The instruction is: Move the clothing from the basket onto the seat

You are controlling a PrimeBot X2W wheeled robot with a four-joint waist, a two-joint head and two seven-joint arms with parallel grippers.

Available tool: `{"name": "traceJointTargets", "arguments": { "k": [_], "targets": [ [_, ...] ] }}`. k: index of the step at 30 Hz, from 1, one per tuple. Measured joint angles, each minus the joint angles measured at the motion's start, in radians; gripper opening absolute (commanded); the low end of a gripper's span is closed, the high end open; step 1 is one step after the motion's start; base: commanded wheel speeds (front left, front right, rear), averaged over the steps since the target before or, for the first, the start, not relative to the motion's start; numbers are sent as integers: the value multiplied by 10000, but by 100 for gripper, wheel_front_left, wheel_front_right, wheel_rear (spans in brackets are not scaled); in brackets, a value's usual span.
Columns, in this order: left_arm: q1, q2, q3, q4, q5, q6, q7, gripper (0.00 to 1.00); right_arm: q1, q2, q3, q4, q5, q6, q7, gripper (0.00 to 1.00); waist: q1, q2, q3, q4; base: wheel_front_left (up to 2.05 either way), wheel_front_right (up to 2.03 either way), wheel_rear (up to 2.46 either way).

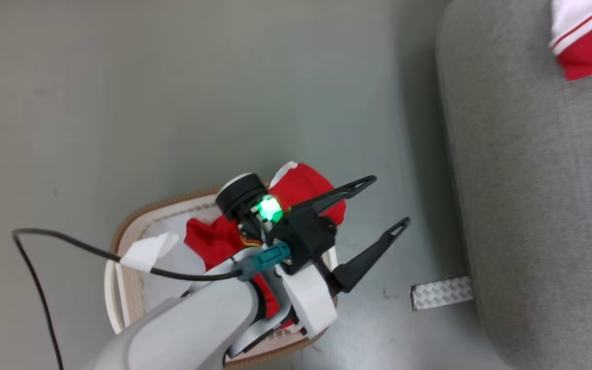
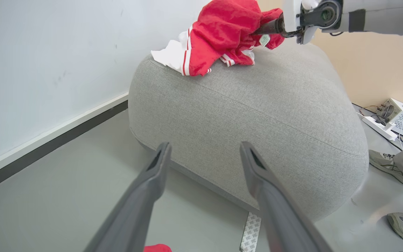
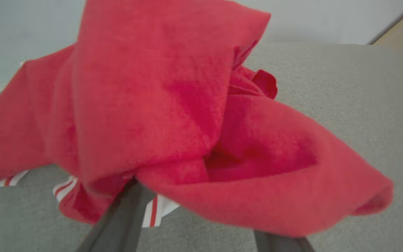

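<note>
The basket [image 1: 136, 221] stands on the floor at the lower left of the head view, with red clothing [image 1: 306, 187] bunched inside. My left gripper [image 1: 382, 203] hangs above its right side, open and empty, its fingers [image 2: 159, 164] pointing toward the grey seat [image 2: 257, 115]. A red and white garment [image 2: 222, 31] lies on top of the seat, at its far end. My right gripper [image 2: 273, 27] is pushed into that garment. In the right wrist view its two fingers [image 3: 121, 213] stand wide apart, open, with the red cloth [image 3: 159, 105] draped over them.
A silver tape strip [image 1: 441, 293] lies on the floor by the seat's base. A white wall with a dark baseboard [image 2: 47, 147] runs behind. A person's shoes [image 2: 390, 168], a power strip and a white device [image 2: 402, 119] are beyond the seat. A black cable [image 1: 70, 241] trails from my left arm.
</note>
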Motion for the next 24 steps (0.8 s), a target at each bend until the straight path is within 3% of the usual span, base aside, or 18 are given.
{"name": "traceJointTargets", "arguments": {
  "k": [6, 14, 19, 24],
  "targets": [
    [518, 48, 88, 276, -265, 209, -314, 100, 189, 134, 1072, 102, -17, 2, 617, 100, 0, 0, -989, -181, 0, 0, 0],
    [1662, 299, 943, 500, -1045, 1174, -1007, 100, 1409, -332, 2011, -911, 230, 2, 353, 100, -3, 1, -2829, -388, 0, 0, 0],
    [2414, 598, 1553, 428, -1436, 1747, -1461, 100, 2072, -825, 2136, -2048, 360, 2, -6, 100, -5, 0, -4008, -407, 0, 0, 0],
    [3032, 1103, 2531, 238, -1927, 2535, -1764, 100, 2568, -648, 1557, -3400, 368, 2, -504, 100, -5, 0, -4912, -238, 0, 0, 0]
  ]
}}
